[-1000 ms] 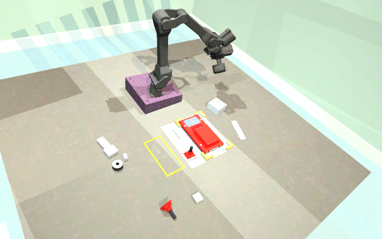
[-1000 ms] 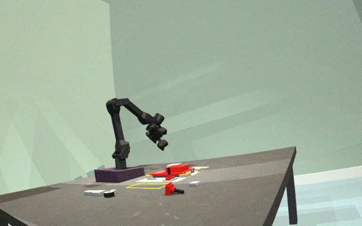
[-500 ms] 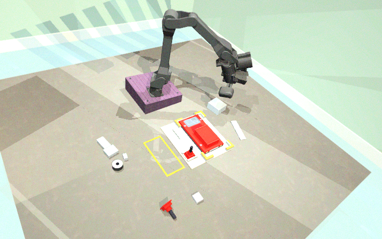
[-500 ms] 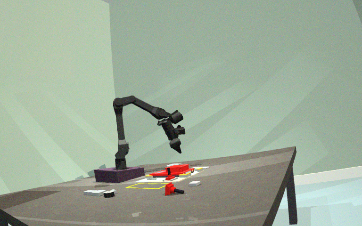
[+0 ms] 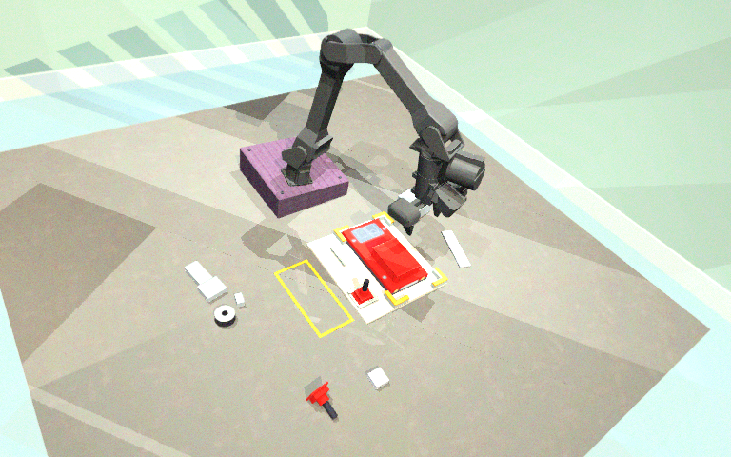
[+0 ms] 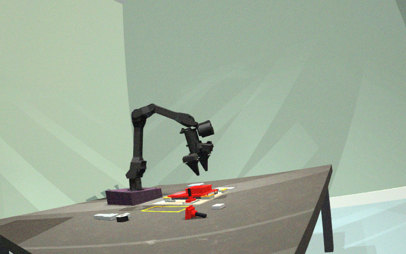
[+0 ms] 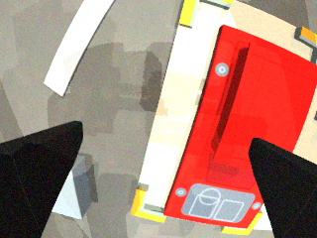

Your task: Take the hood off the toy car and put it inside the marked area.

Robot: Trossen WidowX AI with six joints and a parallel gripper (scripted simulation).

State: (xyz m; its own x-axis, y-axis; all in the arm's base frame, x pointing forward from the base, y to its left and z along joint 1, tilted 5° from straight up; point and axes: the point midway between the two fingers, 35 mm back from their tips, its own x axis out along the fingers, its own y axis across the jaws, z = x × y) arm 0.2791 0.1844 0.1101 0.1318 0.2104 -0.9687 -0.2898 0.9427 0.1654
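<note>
Top view: red toy car (image 5: 385,255) (image 6: 191,193) (image 7: 267,104), hood apparently on, sits on white board (image 5: 371,313) (image 6: 160,200) (image 7: 156,171) w/ yellow corners; marked area (image 5: 336,293) (image 6: 160,211) (image 7: 0,0) beside board.Top view: red toy car (image 5: 377,245) (image 6: 179,195) (image 7: 198,169), hood seemingly on, sits on white board (image 5: 371,315) (image 6: 158,201) (image 7: 158,169); marked area (image 5: 336,295) (image 6: 160,211) beside it on worktop (image 5: 215,387) (image 6: 239,218) (image 7: 119,124). Fingers (image 5: 410,222) (image 6: 202,172) wide open above, w/ nothing held.
</note>
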